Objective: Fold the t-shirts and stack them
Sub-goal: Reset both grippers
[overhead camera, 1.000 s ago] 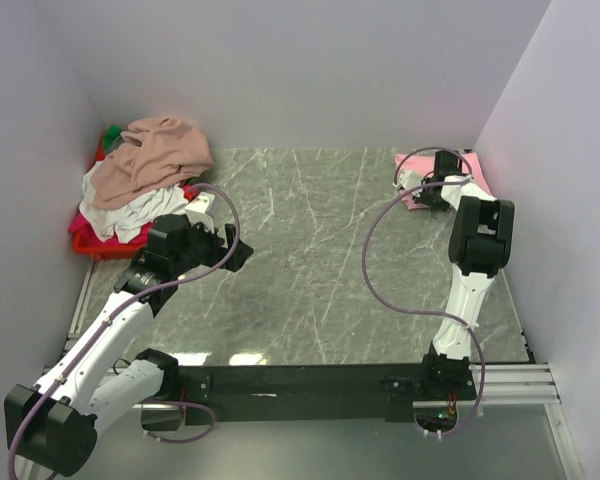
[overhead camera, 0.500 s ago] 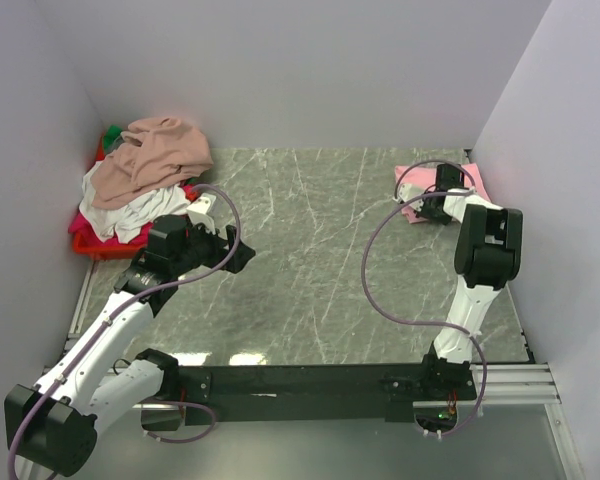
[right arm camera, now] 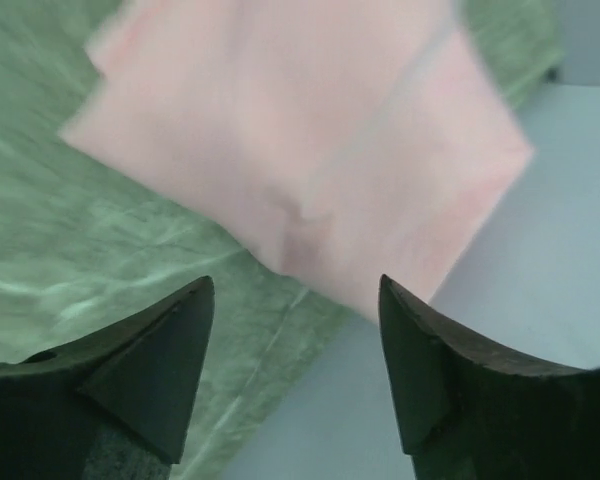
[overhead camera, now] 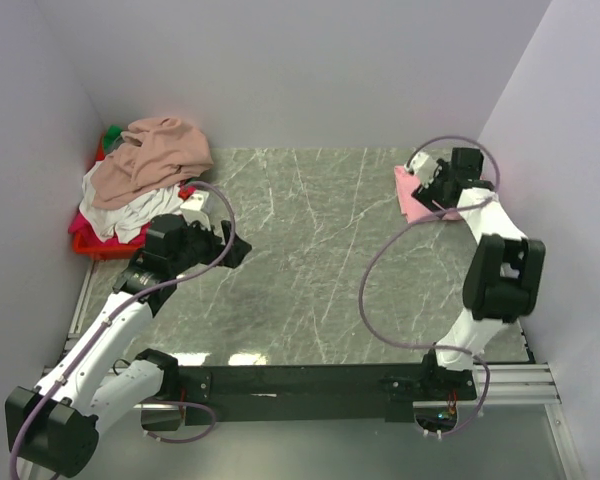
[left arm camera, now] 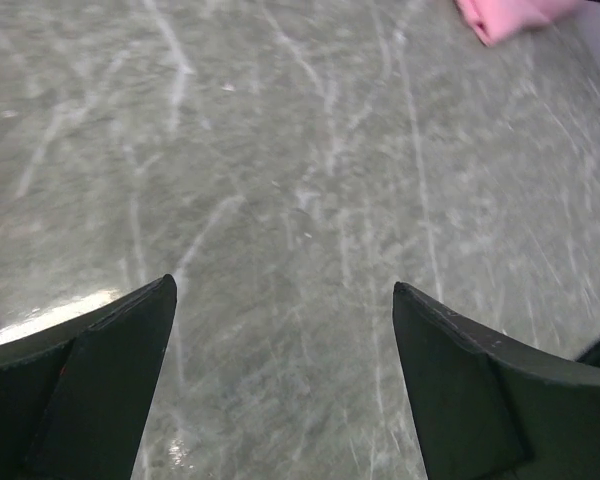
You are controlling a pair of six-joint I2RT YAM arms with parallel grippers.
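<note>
A folded light pink t-shirt (overhead camera: pixel 407 192) lies flat at the table's far right corner, filling the upper part of the right wrist view (right arm camera: pixel 300 130). My right gripper (overhead camera: pixel 430 190) hovers just above its near edge, open (right arm camera: pixel 295 280), with nothing between the fingers. More t-shirts are heaped at the far left: a tan one (overhead camera: pixel 152 155) on top, white (overhead camera: pixel 120 215), magenta (overhead camera: pixel 80 222) and green (overhead camera: pixel 112 133) beneath. My left gripper (overhead camera: pixel 238 250) is open (left arm camera: pixel 284 285) over bare marble, right of that heap. The pink shirt shows far off (left arm camera: pixel 510 15).
A red plastic basket (overhead camera: pixel 92 246) holds the heap against the left wall. The grey marble table (overhead camera: pixel 310 260) is walled on three sides; the right wall (right arm camera: pixel 500 380) stands close beside the pink shirt. A black rail (overhead camera: pixel 310 380) runs along the near edge.
The right gripper has opened above the pink shirt and its wrist has shifted up and to the right, the elbow swinging right. The left arm has barely moved.
</note>
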